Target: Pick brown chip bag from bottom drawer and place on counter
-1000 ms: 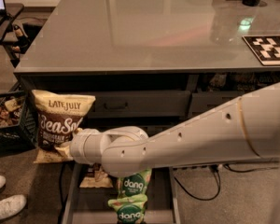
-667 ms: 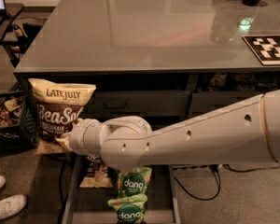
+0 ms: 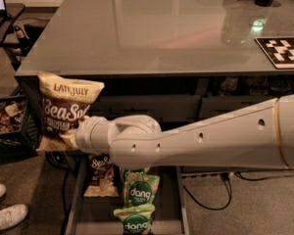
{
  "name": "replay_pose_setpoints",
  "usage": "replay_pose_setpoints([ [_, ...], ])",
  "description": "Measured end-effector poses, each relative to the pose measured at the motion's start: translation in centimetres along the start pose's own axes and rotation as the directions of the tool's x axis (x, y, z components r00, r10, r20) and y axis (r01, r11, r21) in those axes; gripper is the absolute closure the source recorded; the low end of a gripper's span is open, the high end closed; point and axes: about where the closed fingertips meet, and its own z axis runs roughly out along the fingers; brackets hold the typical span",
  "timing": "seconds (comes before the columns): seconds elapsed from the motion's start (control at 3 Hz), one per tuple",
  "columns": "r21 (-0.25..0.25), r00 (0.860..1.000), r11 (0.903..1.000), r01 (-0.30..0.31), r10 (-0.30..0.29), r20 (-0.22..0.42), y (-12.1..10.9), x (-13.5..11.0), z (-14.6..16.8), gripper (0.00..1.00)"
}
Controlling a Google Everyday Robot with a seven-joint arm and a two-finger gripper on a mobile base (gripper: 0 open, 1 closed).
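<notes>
A glossy grey counter is filling the upper half of the view, over a dark cabinet standing on brownish carpet.

The brown bag is hanging in the air at 9 o'clock, upright, just off the counter's left front corner and below its edge. Its cream band is reading "LATE JULY"; the brown body is showing "Sea Sa" in big white letters, the rest running off the crinkled right side. Smaller print beneath is too fine to read. The gripper is sitting at the bag's 5 o'clock and pinching its lower right corner; the fingers are closed on the foil, though the bag and wrist are hiding most of them. The white arm is reaching in from 3 o'clock, covering the cabinet front behind it.

At 6 o'clock the drawer is standing open, its front cut off by the frame. A second brown bag is lying in its left half, the top tucked under the arm. Three green "dang" bags are lying beside it, the top one partly hidden by the arm, the lowest one cropped.

At 2 o'clock a black-and-white marker board is resting on the counter, partly cut off. A dark crate is sitting at the 9 o'clock edge, white shoes at 8 o'clock.
</notes>
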Motion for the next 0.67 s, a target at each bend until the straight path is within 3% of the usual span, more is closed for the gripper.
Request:
replay_pose_setpoints([
  [0.33, 0.059, 0.998, 0.9978, -0.030, 0.027, 0.057, -6.02, -3.30, -0.19, 1.00],
  [0.67, 0.060, 0.998, 0.9980, -0.023, 0.019, 0.062, -6.14, -3.68, -0.21, 1.00],
])
